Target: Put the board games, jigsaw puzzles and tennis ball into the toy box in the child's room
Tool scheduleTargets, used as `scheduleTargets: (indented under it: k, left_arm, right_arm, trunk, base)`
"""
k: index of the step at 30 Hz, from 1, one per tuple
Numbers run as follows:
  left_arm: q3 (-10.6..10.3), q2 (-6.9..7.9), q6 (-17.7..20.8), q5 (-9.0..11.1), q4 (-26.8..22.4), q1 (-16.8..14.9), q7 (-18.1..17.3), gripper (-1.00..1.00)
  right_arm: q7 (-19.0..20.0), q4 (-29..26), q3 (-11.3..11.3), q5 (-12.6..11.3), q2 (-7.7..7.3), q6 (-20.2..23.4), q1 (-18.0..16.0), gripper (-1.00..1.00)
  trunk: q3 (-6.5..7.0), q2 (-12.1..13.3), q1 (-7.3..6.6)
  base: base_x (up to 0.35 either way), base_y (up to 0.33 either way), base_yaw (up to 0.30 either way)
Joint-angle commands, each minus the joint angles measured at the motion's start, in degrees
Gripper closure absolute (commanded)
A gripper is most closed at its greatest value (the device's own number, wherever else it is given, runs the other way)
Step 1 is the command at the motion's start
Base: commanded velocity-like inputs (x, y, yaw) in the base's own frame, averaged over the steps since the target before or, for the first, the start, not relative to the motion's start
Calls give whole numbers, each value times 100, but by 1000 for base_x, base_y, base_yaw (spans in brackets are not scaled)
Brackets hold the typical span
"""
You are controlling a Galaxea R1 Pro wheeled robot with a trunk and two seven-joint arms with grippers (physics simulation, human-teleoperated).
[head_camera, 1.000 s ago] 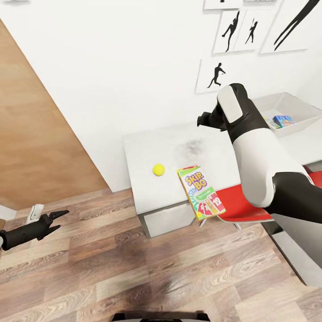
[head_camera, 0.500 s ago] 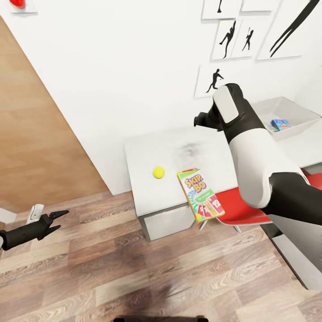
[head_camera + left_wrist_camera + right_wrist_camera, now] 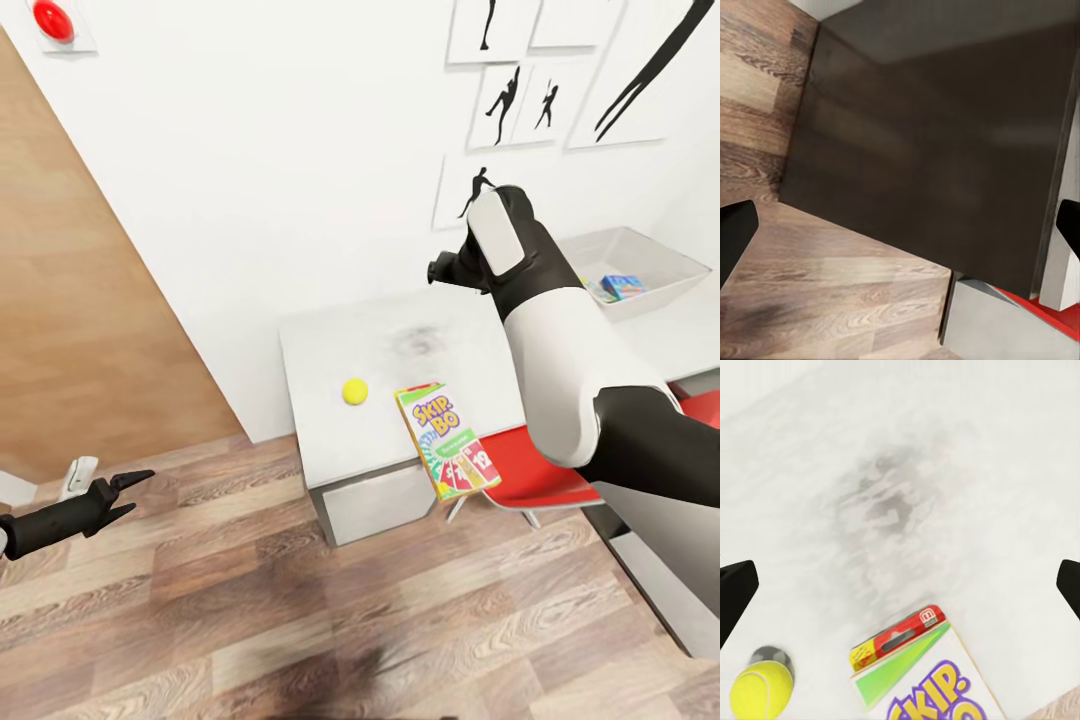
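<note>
The tennis ball [image 3: 354, 391] [image 3: 761, 690] lies on the white table [image 3: 400, 335] near its left edge. Beside it the green Skip-Bo board game [image 3: 445, 438] [image 3: 926, 675] lies flat, its lower end past the table's front edge. The grey toy box [image 3: 655, 258] stands at the table's far right and holds a blue-green box [image 3: 622, 287] and another colourful flat item too small to identify. My right gripper [image 3: 441, 270] [image 3: 900, 585] hangs open above the table, behind the ball and game. My left gripper [image 3: 128, 496] [image 3: 902, 229] is open over the floor, far left. The bed is out of view.
A red chair [image 3: 520, 470] is tucked under the table's front right. A wooden door [image 3: 80, 330] fills the left wall, with a red knob [image 3: 52, 18] beside it. Black silhouette pictures [image 3: 520, 100] hang behind the table. Wood-plank floor [image 3: 300, 600] lies in front.
The camera has tilted up a little, so the whole scene sits lower and the red knob has come into view. The right arm has edged slightly left. The left arm has not moved.
</note>
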Motion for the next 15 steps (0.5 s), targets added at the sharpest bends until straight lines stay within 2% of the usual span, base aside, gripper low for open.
scheduleTargets:
  k: [1, 15]
  left_arm:
    - [12, -1, 25, -22, 1, -5, -29, -100]
    - [15, 7, 33, -22, 1, -3, -33, -100]
  right_arm:
    - [-59, -4, -21, -55, 6, 3, -4, -100]
    - [-60, -17, -33, -91, 42, 3, 6, -100]
  trunk:
    - [3, -7, 2]
    - [136, -7, 2]
  base:
    - [0, 0, 0]
    - [0, 0, 0]
